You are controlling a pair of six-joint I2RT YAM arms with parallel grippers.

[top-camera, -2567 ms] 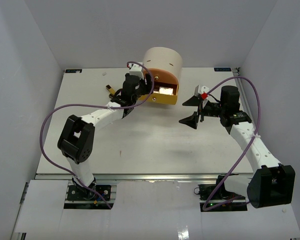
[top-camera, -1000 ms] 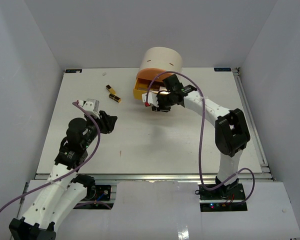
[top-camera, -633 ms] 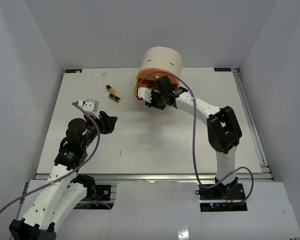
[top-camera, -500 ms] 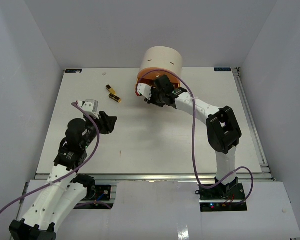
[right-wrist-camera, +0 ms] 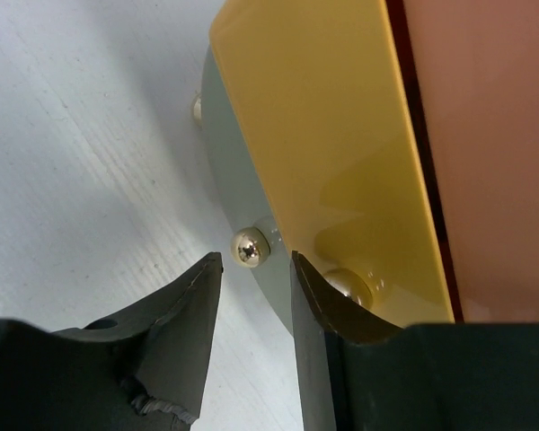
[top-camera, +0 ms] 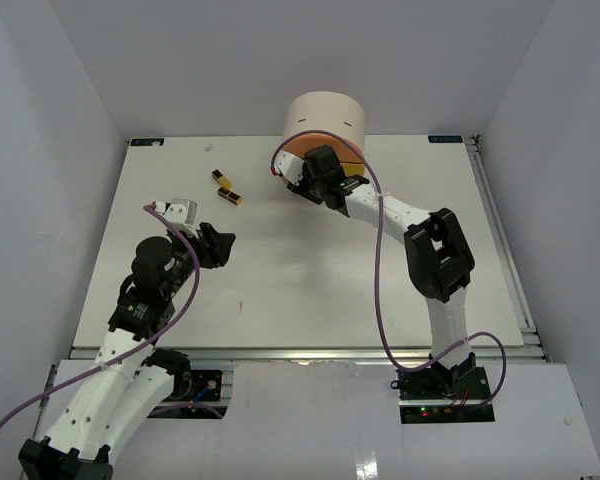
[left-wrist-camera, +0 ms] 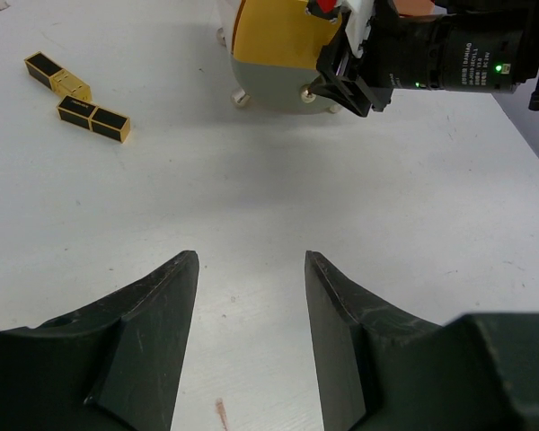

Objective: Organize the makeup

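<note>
Two black-and-gold lipstick tubes point(top-camera: 226, 186) lie on the white table left of the cream cylindrical drawer unit point(top-camera: 325, 118); the left wrist view shows them point(left-wrist-camera: 94, 118) at its upper left. My right gripper point(right-wrist-camera: 253, 260) is open a little at the unit's front, its tips on either side of a gold knob point(right-wrist-camera: 249, 247) on the grey-green drawer point(right-wrist-camera: 236, 193), under the yellow drawer front point(right-wrist-camera: 332, 153). The knob sits just past the tips, not gripped. My left gripper point(left-wrist-camera: 251, 269) hangs open and empty over bare table. No palettes or sponges are in view.
The right arm point(top-camera: 400, 215) reaches across the back of the table from the right. The left arm point(top-camera: 150, 285) stands at the left middle. White walls close in the table on three sides. A small reddish mark point(left-wrist-camera: 221, 411) is on the table.
The orange drawer that stood pulled out is now pushed shut. My right gripper has moved in against the unit and closed partway. My left gripper's jaws have narrowed; the left arm drew back.
</note>
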